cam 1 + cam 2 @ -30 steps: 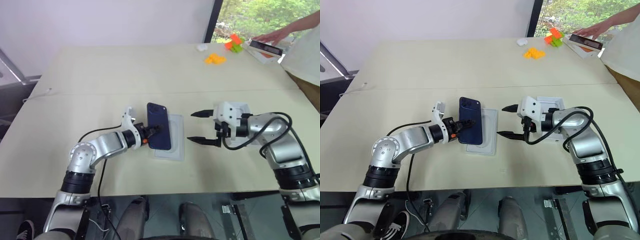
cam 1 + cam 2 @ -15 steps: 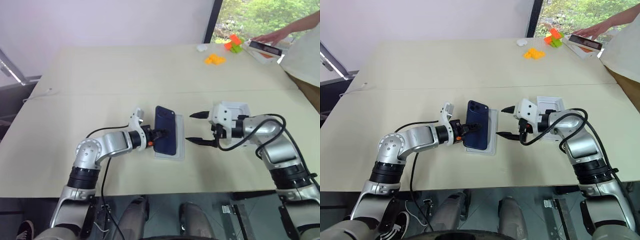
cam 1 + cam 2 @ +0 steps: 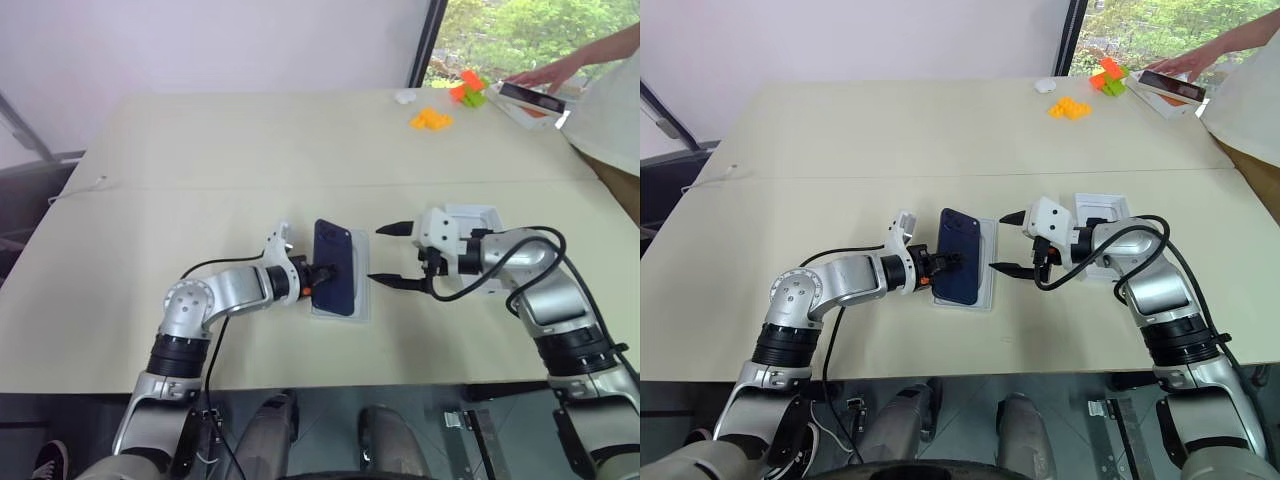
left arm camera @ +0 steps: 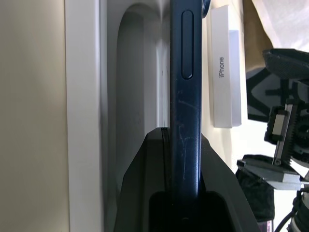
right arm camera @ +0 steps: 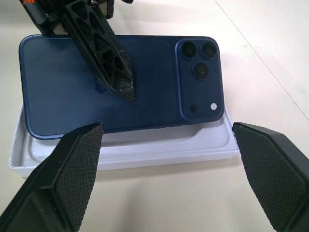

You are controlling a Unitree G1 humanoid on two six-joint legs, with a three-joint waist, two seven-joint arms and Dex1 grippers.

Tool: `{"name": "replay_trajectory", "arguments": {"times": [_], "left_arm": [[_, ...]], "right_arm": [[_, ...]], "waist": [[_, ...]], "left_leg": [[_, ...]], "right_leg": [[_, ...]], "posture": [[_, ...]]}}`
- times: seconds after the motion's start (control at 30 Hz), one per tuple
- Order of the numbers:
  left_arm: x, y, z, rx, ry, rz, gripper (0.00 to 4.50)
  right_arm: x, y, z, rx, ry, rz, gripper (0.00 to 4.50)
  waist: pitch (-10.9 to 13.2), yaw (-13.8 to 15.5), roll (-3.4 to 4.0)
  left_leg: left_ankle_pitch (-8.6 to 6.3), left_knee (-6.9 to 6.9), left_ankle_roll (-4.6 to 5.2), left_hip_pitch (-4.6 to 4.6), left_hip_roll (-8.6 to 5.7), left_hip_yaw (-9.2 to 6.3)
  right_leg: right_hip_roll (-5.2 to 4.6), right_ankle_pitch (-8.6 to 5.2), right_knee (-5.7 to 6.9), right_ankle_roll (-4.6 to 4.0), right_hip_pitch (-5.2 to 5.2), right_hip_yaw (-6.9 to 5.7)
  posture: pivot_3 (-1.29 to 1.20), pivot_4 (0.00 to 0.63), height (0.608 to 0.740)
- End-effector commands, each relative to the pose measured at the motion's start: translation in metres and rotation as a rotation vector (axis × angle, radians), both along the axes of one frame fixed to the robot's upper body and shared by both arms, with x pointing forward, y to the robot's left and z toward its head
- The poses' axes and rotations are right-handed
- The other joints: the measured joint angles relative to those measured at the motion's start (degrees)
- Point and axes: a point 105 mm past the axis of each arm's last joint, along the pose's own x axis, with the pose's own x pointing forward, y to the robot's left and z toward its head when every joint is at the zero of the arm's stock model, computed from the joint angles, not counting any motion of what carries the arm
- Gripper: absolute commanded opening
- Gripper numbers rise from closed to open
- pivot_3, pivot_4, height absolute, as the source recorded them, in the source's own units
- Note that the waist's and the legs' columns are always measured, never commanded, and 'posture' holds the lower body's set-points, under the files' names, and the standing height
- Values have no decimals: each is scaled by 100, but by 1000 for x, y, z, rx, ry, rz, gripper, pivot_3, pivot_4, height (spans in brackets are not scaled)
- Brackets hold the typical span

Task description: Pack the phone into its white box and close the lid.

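The dark blue phone (image 3: 337, 268) hangs back-up just over the white box (image 3: 362, 296), a shallow tray at the table's middle. My left gripper (image 3: 325, 270) is shut on the phone's left long edge, one finger lying across its back (image 5: 104, 58). The left wrist view has the phone (image 4: 186, 96) edge-on, a gap between it and the tray (image 4: 82, 96). In the right wrist view the camera cluster (image 5: 199, 67) faces up and the tray's near rim (image 5: 145, 151) is uncovered. My right gripper (image 3: 377, 255) stands open right of the tray, holding nothing. The lid (image 3: 480, 216) lies behind it.
Orange blocks (image 3: 430, 119) and an orange-green toy (image 3: 468, 85) sit at the far right of the table. A person's hand (image 3: 535, 75) rests there on a dark device. A thin cable (image 3: 85, 187) lies at the left edge.
My left gripper has carried the phone a little to the right, from overlapping the tray's left side to lying over it. The right gripper has stayed open in place.
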Motion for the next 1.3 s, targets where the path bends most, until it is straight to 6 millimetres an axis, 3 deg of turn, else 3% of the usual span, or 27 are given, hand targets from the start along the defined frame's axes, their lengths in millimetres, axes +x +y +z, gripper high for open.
{"name": "replay_trajectory", "arguments": {"times": [0.03, 0.27, 0.57, 0.8, 1.0, 1.3], "left_arm": [[5, -1, 8, 1, -32, -3, 0], [4, -6, 6, 2, -23, -19, 0], [3, -7, 7, 3, -25, -6, 4324], [-7, -7, 24, 58, -99, -92, 4430], [-11, 9, 26, 138, -140, -109, 4430], [-12, 5, 36, 162, -202, -154, 4430]], "right_arm": [[2, 2, 9, -6, -57, 9, 4494], [3, 2, 10, -8, -69, 4, 4494], [4, 4, 9, -11, -77, 6, 4500], [6, 5, 9, -9, -80, 10, 4500], [8, 7, 10, -8, -85, 8, 4500], [10, 10, 9, -5, -87, 15, 4500]], "waist": [[0, 0, 0], [0, 0, 0], [-2, -17, 2], [-2, -31, 2], [-1, -24, 2], [-1, -3, 2]], "left_leg": [[0, 2, 0, 0, 0, 0], [-1, 4, 1, -1, -2, 0], [-1, 4, 1, 4, 0, 1], [-1, 4, 0, 5, 5, 0], [-1, 4, 0, 4, 4, 0], [-2, 4, -1, 2, 2, 1]], "right_leg": [[0, 0, 0, 0, 1, 0], [-1, 1, 0, 2, 1, 0], [-1, 3, 0, 4, 5, 0], [5, 6, 7, 7, 0, 1], [5, 6, 7, 8, -2, 1], [2, 5, 6, 7, -2, 2]], "posture": [[0, 150, 740], [0, 150, 740], [0, 150, 740], [0, 150, 740], [0, 150, 740], [0, 150, 740]]}}
